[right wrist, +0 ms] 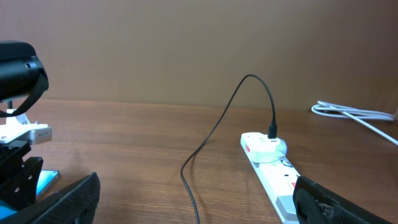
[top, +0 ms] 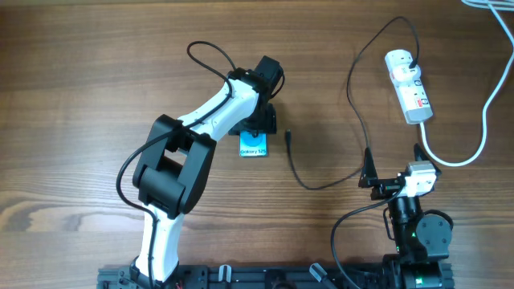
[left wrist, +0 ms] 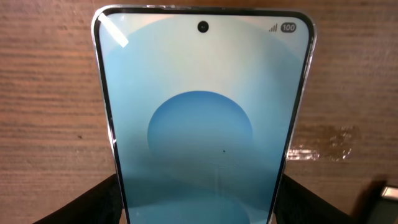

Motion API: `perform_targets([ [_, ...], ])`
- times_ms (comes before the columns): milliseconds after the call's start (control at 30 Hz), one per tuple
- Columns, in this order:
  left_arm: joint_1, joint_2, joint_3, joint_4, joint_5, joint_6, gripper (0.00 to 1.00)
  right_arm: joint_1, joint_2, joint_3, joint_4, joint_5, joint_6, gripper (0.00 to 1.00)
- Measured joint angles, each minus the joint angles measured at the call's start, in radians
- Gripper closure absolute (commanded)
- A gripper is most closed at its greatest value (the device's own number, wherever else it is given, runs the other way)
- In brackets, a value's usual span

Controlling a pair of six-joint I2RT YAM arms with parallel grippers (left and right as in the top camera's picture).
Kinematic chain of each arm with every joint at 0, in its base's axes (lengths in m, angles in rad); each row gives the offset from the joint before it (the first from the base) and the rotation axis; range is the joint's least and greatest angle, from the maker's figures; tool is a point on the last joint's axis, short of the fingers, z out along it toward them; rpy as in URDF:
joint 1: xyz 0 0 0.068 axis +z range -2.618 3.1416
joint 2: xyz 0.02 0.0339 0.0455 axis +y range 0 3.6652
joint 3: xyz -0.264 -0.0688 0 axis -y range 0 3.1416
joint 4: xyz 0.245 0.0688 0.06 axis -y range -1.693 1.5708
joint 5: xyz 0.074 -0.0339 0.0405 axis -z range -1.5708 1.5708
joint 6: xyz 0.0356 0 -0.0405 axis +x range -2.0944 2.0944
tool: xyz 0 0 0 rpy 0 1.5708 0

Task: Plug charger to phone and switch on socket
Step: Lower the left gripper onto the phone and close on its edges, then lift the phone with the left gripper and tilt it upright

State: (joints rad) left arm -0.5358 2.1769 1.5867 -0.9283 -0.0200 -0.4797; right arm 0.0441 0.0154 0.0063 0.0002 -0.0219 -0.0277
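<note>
The phone (left wrist: 199, 124) lies flat on the table with its teal-and-white screen lit; in the overhead view only its bottom end (top: 254, 145) shows under the left arm. My left gripper (left wrist: 199, 214) is shut on the phone, one finger (left wrist: 81, 205) against each long edge. The charger cable (top: 353, 104) runs from the socket (top: 408, 87) in a loop, and its black tip (top: 288, 135) lies loose just right of the phone. My right gripper (right wrist: 205, 208) stands open over the table, empty, with the cable (right wrist: 211, 134) running between its fingers and the socket (right wrist: 280, 180) ahead to its right.
A white adapter (right wrist: 264, 146) sits plugged into the socket's far end. The thick white cord (top: 482, 104) curves along the table's right side. A shiny patch (left wrist: 320, 143) marks the wood right of the phone. The left arm (top: 201, 120) stretches over the table's middle.
</note>
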Motion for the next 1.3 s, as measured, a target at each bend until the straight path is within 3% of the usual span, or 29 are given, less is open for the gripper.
perform_targets([
  [933,0.0,-0.01,0.006,-0.068,0.079,0.0,0.28,0.0,0.0,0.0,0.0,0.0,0.0,0.0],
  [1300,0.052,-0.09,0.006,-0.072,0.228,0.0,0.28,0.0,0.0,0.0,0.0,0.0,0.0,0.0],
])
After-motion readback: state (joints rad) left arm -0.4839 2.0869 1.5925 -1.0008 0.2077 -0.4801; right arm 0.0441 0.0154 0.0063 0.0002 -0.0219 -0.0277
